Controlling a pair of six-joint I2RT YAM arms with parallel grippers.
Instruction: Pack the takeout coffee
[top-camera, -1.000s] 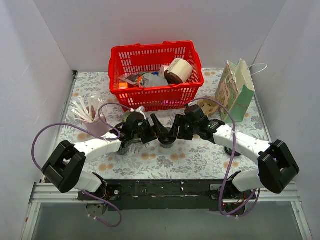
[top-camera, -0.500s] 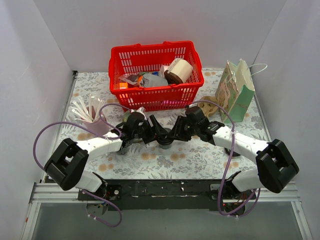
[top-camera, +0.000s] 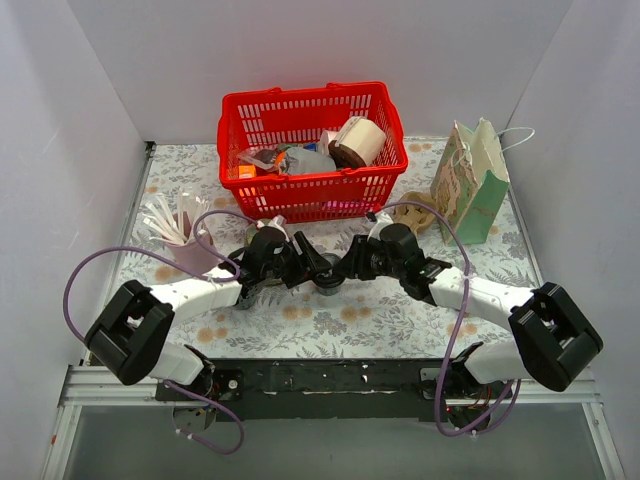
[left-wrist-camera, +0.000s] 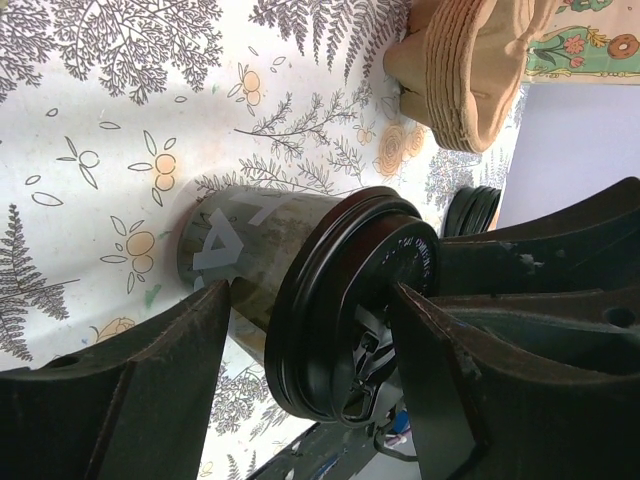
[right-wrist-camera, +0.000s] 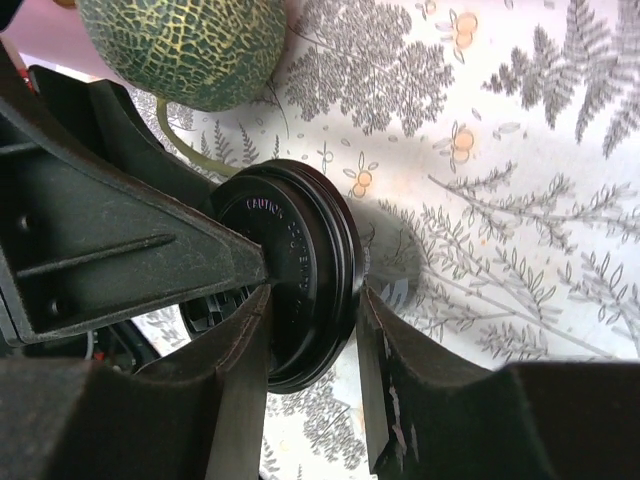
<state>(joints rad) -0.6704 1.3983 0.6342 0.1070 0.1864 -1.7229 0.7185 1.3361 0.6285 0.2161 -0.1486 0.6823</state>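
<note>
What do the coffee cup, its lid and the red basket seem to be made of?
Cup: dark, slightly shiny wall with pale markings; coated paper or plastic, unclear.
Lid: black glossy plastic, with moulded raised lettering.
Basket: red plastic, with moulded lattice walls.

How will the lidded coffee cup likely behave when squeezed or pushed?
The coffee cup looks thin-walled, so a hard squeeze would probably dent it. Its black snap-on lid might pop off. Standing upright and narrow-based, it could tip if pushed high.
</note>
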